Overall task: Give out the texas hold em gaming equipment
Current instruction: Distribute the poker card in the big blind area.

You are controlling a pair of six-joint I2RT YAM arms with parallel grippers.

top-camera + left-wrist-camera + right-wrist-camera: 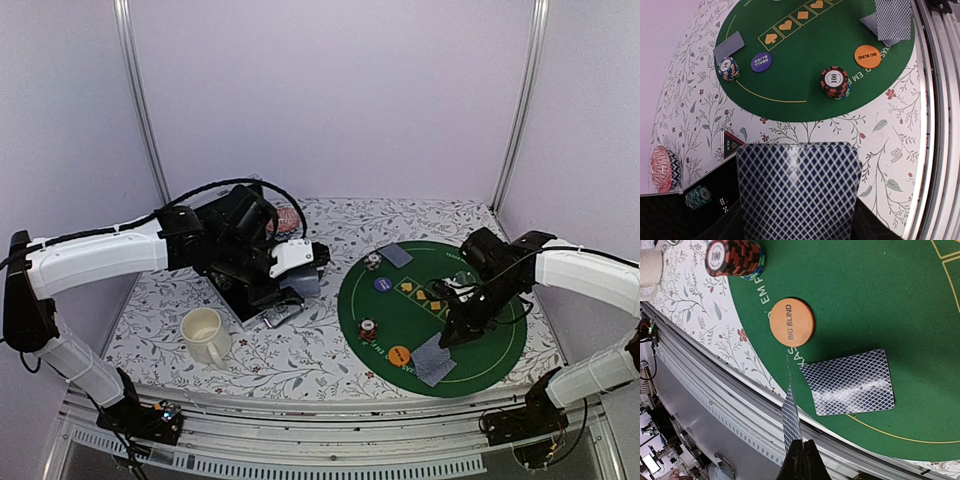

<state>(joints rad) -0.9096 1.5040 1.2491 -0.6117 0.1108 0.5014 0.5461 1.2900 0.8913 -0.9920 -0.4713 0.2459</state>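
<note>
Right wrist, close in: right jaws clamped on a thin card (790, 415) seen edge-on, just beside a flat card (850, 382), then the orange disc (792, 322) on the green mat (865, 290), chip stack (735, 257) beyond. Left wrist alone shows a blue-backed deck of cards filling the foreground; from above, left jaws grip it. Floral worktop (300, 350), cream mug (205, 333), pale lilac walls (330, 100) behind.

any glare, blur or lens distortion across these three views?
Top external: even soft light, faint shadows, no glare. Left wrist: the near deck carries a pale sheen streak; the rail bows, wide-angle. Right wrist: sharp, orange disc lettering legible; edge-on card in the right gripper is a sliver.
</note>
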